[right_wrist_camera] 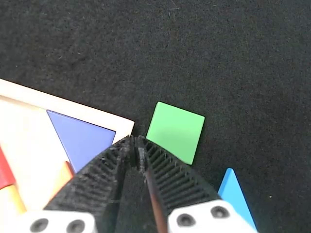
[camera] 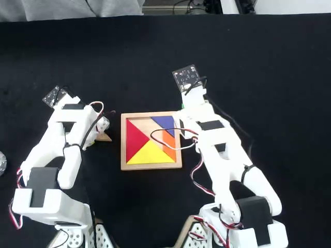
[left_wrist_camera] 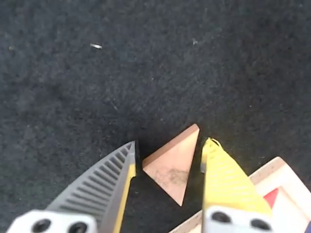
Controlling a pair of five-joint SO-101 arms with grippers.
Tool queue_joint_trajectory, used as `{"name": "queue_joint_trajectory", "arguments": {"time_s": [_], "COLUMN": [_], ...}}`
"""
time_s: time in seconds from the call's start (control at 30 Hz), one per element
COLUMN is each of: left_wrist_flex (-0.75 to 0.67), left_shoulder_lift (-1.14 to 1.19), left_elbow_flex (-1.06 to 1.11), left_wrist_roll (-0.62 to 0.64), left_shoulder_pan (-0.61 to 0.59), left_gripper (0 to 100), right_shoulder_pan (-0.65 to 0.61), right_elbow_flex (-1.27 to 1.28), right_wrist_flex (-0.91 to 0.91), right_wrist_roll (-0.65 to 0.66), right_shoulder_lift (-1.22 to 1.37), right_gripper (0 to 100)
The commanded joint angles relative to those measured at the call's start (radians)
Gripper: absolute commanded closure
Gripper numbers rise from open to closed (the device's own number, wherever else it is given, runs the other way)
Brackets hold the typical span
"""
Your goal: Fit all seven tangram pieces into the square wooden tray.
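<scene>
Left wrist view: left gripper (left_wrist_camera: pixel 171 142) wide around tan triangle (left_wrist_camera: pixel 174 164); right wrist view: right gripper (right_wrist_camera: pixel 135 139) narrow, empty, beside green square (right_wrist_camera: pixel 176 131).

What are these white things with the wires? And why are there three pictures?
They are two robot arms, the left arm and the right arm, at a black table. One picture looks down from above; the other two come from cameras on the arms' wrists. Between the arms sits a square wooden tray with pieces inside: red, yellow, orange and dark blue. The left pincer is open around a tan triangle on the table. The right pincer is shut, holding nothing; near it lie a green square and a light blue triangle.
</scene>
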Motion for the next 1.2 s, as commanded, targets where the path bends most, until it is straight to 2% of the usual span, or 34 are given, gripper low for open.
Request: {"name": "queue_joint_trajectory", "arguments": {"time_s": [0.0, 0.13, 0.2, 0.3, 0.87, 1.17], "left_wrist_flex": [0.015, 0.153, 0.238, 0.288, 0.25, 0.123], "left_shoulder_lift": [0.002, 0.0, 0.002, 0.012, 0.012, 0.014], "left_elbow_flex": [-0.03, -0.113, -0.18, -0.234, -0.213, -0.142], "left_wrist_roll": [-0.009, -0.025, -0.083, -0.114, -0.117, -0.112], "left_shoulder_pan": [0.031, 0.065, 0.076, 0.085, -0.015, -0.004], "left_gripper": [79, 79, 79, 79, 78, 79], "right_shoulder_pan": [0.009, 0.009, 0.009, 0.009, 0.009, 0.009], "right_elbow_flex": [-0.004, -0.004, -0.004, -0.004, -0.004, -0.004], "right_wrist_flex": [-0.017, -0.018, -0.018, -0.018, -0.018, -0.018], "right_wrist_roll": [-0.009, -0.009, -0.009, -0.009, -0.009, -0.009], "right_shoulder_lift": [-0.047, -0.047, -0.047, -0.047, -0.047, -0.047], "right_gripper": [98.7, 98.7, 98.7, 98.7, 98.7, 98.7]}}
